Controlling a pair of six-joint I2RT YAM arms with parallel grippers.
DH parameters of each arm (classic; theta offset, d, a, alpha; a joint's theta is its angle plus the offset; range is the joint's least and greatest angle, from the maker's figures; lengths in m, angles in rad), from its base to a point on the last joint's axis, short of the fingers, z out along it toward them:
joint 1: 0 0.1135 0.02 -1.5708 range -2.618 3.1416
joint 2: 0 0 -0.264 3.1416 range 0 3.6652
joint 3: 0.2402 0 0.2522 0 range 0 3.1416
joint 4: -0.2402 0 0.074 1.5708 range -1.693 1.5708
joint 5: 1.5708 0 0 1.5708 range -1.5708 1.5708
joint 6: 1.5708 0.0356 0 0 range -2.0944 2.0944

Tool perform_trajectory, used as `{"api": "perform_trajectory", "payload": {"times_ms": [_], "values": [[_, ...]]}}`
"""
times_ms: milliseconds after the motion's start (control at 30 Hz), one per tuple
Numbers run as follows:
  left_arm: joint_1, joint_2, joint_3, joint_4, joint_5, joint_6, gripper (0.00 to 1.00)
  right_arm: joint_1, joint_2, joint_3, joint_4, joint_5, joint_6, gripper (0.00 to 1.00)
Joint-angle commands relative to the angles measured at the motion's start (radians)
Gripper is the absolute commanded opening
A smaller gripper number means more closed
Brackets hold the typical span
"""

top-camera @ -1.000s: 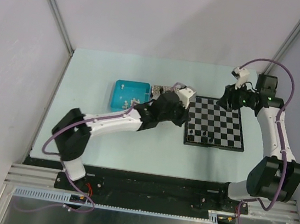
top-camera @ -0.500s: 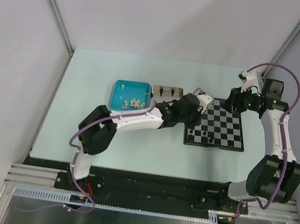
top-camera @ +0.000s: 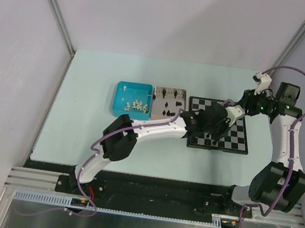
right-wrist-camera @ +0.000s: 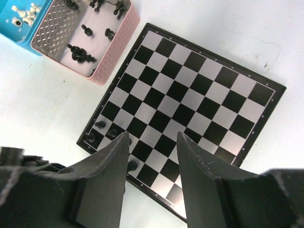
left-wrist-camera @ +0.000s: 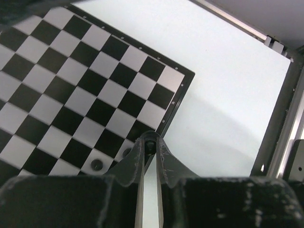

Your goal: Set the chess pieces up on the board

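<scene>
The board (top-camera: 234, 130) lies right of centre, and a few black chess pieces (top-camera: 208, 138) stand along its near-left rows. My left gripper (top-camera: 215, 121) reaches over the board's left half. In the left wrist view this gripper (left-wrist-camera: 150, 141) is shut on a small black chess piece (left-wrist-camera: 150, 147), held above the board's edge (left-wrist-camera: 178, 102). Two black pieces (left-wrist-camera: 97, 165) stand on squares just beside it. My right gripper (top-camera: 245, 101) hovers high over the board's far right corner. In its own view it (right-wrist-camera: 152, 138) is open and empty above the board (right-wrist-camera: 190, 102).
A pink tray (top-camera: 158, 109) with loose black pieces (right-wrist-camera: 78, 53) sits left of the board. A blue tray (top-camera: 121, 101) with white pieces (top-camera: 138, 105) adjoins it further left. The left arm's links stretch across the table in front of both trays.
My left arm has swung right, from the trays to over the board, still shut. The right gripper has moved slightly to the right, still over the board's far right corner.
</scene>
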Motion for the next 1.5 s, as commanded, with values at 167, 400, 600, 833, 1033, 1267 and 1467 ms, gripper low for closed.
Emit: {"api": "perform_trajectory", "payload": {"times_ms": [167,400,600,833,1033,1267,1467], "values": [[-0.029,0.206,0.276,-0.053,0.037,0.046,0.04,-0.054,-0.037,0.0,0.025,0.001,0.003,0.5],[-0.037,0.286,0.38,-0.065,0.018,0.053,0.04,-0.059,-0.033,0.0,0.022,-0.002,0.002,0.5],[-0.039,0.323,0.405,-0.07,0.014,0.053,0.05,-0.066,-0.029,0.0,0.022,-0.006,0.0,0.5],[-0.043,0.344,0.408,-0.078,0.012,0.063,0.05,-0.073,-0.021,-0.002,0.017,-0.008,-0.005,0.5],[-0.049,0.361,0.408,-0.082,0.007,0.076,0.05,-0.083,-0.012,-0.001,0.014,-0.02,-0.006,0.5],[-0.051,0.373,0.396,-0.093,-0.008,0.109,0.05,-0.083,0.014,0.0,0.018,-0.008,-0.002,0.5],[-0.051,0.38,0.4,-0.099,-0.013,0.127,0.05,-0.083,0.023,0.0,0.02,-0.005,0.0,0.5]]}}
